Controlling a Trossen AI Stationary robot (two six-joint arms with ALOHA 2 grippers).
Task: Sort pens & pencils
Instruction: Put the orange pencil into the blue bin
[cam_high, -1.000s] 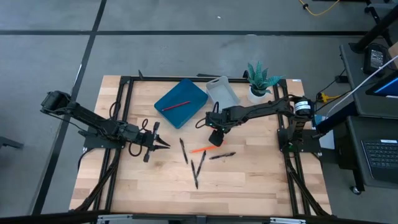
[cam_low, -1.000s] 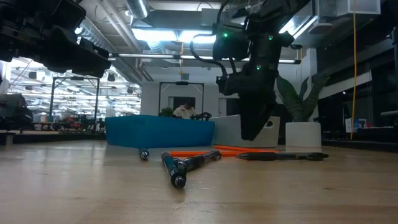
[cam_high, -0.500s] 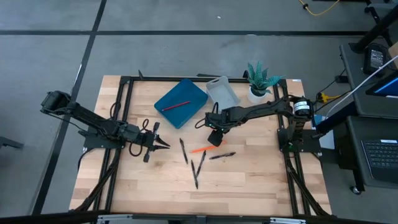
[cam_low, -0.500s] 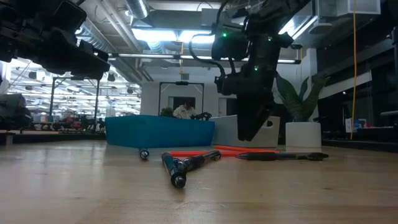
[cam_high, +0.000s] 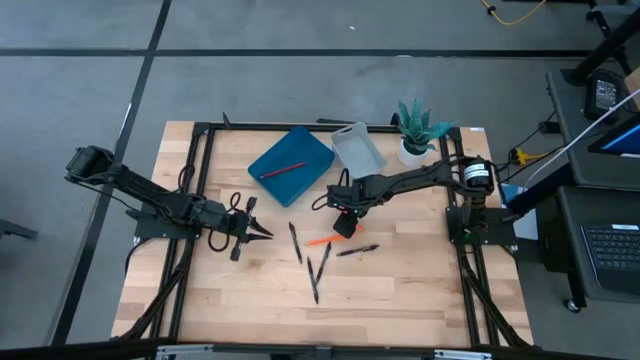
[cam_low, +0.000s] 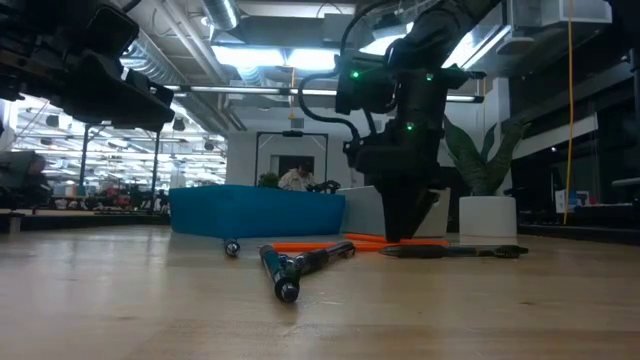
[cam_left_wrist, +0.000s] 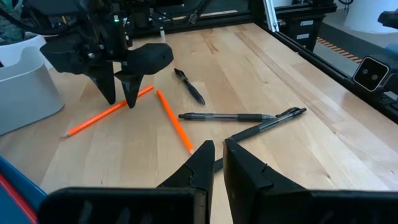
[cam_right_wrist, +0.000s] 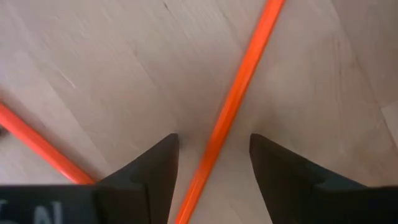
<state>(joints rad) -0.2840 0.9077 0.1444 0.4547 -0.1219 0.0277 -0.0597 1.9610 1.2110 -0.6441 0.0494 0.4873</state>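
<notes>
Two orange pencils lie flat on the wooden table, one (cam_left_wrist: 109, 112) beside the other (cam_left_wrist: 175, 122). My right gripper (cam_right_wrist: 212, 142) points down, open, one finger on either side of the first orange pencil (cam_right_wrist: 239, 87) just above the wood. A red pencil (cam_high: 283, 169) lies in the blue tray (cam_high: 300, 150). Several black pens (cam_high: 295, 242) (cam_high: 357, 250) (cam_high: 316, 277) lie flat near the table's middle. My left gripper (cam_high: 262, 232) hovers shut at the left, pointing toward them.
A grey bin (cam_high: 357, 147) stands beside the blue tray at the back, and a potted plant (cam_high: 418, 130) stands to its right. Bare wood lies toward the near edge (cam_high: 320, 320).
My right gripper has gone down toward the orange pencil, staying open, and now stands astride it close to the table.
</notes>
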